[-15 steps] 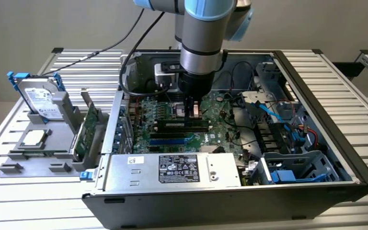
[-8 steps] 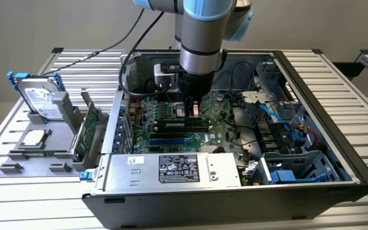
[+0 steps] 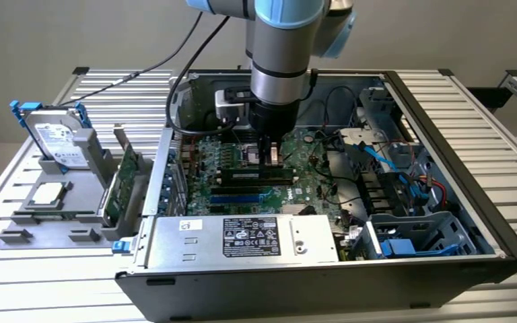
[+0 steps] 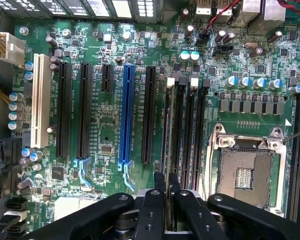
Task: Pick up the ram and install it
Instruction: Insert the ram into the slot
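My gripper [image 3: 272, 149] is lowered inside the open computer case [image 3: 474, 202], over the motherboard [image 3: 240, 158]. In the wrist view the gripper [image 4: 167, 184] is shut on the ram [image 4: 170, 130], a thin green stick seen edge-on. The ram runs lengthwise along the row of black memory slots [image 4: 190, 130] beside the CPU socket [image 4: 245, 172]. In the exterior view the ram [image 3: 274, 157] hangs just under the fingers, right at the black slots [image 3: 254, 176]. I cannot tell whether it touches a slot.
Long black, blue [image 4: 126, 115] and white [image 4: 38, 100] expansion slots lie beside the memory slots. A power supply box [image 3: 240, 235] fills the case front; cables [image 3: 393, 161] crowd its right. Outside, at the exterior view's left, a hard drive [image 3: 56, 138] and a green card [image 3: 126, 178] stand in a grey fixture.
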